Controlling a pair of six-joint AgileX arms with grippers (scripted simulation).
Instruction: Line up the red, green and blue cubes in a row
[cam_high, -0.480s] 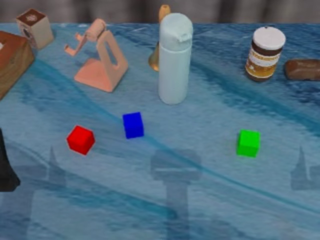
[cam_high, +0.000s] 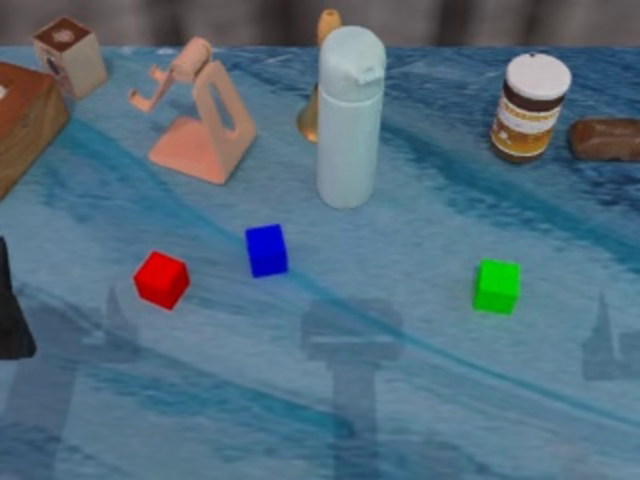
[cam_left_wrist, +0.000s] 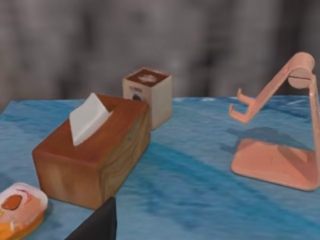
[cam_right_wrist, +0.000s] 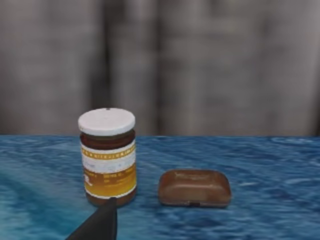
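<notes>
Left tool (cam_high: 12, 320) sits at the surface's left edge, near the red cube (cam_high: 161, 279); I cannot tell its finger state, and the right tool is out of view. Blue cube (cam_high: 266, 249) lies just right of red; green cube (cam_high: 496, 286) is well apart, rightward. Best to descend squarely on red, gripping flat faces, clear of blue.

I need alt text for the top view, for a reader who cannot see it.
Three small cubes sit apart on a blue table: the red cube at left, the blue cube beside it, the green cube far right. Behind them stands a white bottle, and the left arm shows at the left edge.
</notes>
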